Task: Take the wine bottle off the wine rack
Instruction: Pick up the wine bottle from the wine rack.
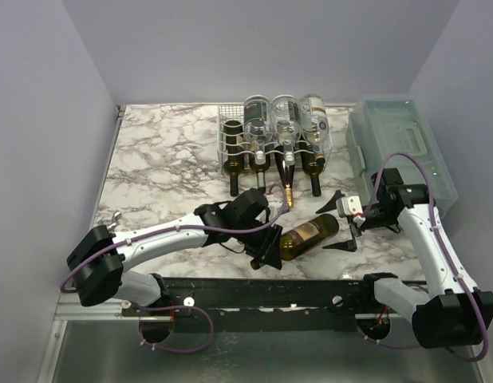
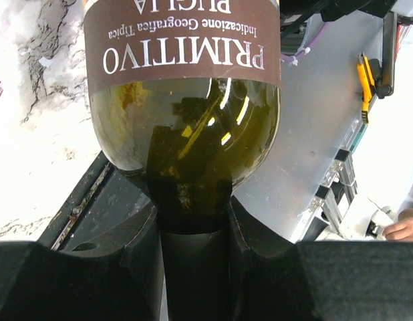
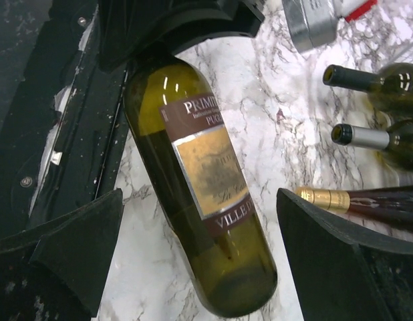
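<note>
Clasping wine bottle (image 1: 310, 234) neck with left gripper (image 1: 270, 246)

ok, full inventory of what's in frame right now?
wine bottle: one, dark green, brown label, held in the air by the left gripper in front of the rack.
racked bottles: about seven, three clear on top, four darker below, in the wine rack.
wine rack: one, white wire, rear centre.
plastic box: one, translucent green-grey, rear right.
table: one, white-grey marble.
left end effector: black, shut on the wine bottle's neck.
right end effector: black, open, at the bottle's base.
</note>
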You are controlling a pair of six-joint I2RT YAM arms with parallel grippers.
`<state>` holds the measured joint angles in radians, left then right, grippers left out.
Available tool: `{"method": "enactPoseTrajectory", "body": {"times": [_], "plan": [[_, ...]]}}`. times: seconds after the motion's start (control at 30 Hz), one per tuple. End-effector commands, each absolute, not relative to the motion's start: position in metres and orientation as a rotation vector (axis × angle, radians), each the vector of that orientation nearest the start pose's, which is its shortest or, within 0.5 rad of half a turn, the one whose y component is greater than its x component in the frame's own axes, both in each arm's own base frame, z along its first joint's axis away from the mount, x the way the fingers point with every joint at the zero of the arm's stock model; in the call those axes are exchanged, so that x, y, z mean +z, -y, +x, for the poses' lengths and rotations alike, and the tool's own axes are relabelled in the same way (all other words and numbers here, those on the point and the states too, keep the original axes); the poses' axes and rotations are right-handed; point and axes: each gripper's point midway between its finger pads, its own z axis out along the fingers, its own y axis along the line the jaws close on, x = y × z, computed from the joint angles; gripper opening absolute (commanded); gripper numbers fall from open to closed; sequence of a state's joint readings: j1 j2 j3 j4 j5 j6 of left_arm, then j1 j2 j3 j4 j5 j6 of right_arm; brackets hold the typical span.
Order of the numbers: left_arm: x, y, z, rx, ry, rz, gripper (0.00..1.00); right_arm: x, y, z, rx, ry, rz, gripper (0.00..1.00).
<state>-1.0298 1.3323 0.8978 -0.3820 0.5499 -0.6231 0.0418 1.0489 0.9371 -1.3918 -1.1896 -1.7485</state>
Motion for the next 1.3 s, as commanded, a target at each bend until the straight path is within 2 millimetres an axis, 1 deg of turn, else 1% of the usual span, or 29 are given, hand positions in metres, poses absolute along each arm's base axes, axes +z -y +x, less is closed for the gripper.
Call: {"method": "enactPoseTrajectory", "body": {"times": [0.0, 0.23, 0.4, 0.5, 0.63, 0.83, 1.1, 1.27], "plan": [[0.191, 0.372, 0.077, -1.494, -2.37, 0.936, 0.0, 0.187, -0.158, 0.149, 0.875, -1.228, -1.7, 1.0], [0.189, 0.38, 0.079, -1.501, -2.392, 0.939, 0.0, 0.166, -0.173, 0.147, 0.857, -1.256, -1.807, 1.0], [0.186, 0.382, 0.077, -1.509, -2.407, 0.943, 0.0, 0.147, -0.187, 0.147, 0.779, -1.27, -1.895, 1.0], [0.186, 0.384, 0.077, -1.515, -2.41, 0.942, 0.0, 0.141, -0.193, 0.147, 0.743, -1.26, -1.935, 1.0], [0.185, 0.385, 0.076, -1.522, -2.413, 0.942, 0.0, 0.133, -0.195, 0.146, 0.726, -1.258, -1.984, 1.0], [0.183, 0.388, 0.076, -1.535, -2.419, 0.946, 0.0, 0.114, -0.19, 0.152, 0.616, -1.268, -2.06, 0.98], [0.183, 0.391, 0.077, -1.544, -2.417, 0.943, 0.0, 0.106, -0.19, 0.151, 0.59, -1.236, -2.072, 0.89], [0.184, 0.393, 0.077, -1.556, -2.413, 0.942, 0.0, 0.107, -0.194, 0.15, 0.609, -1.221, -2.058, 0.78]]}}
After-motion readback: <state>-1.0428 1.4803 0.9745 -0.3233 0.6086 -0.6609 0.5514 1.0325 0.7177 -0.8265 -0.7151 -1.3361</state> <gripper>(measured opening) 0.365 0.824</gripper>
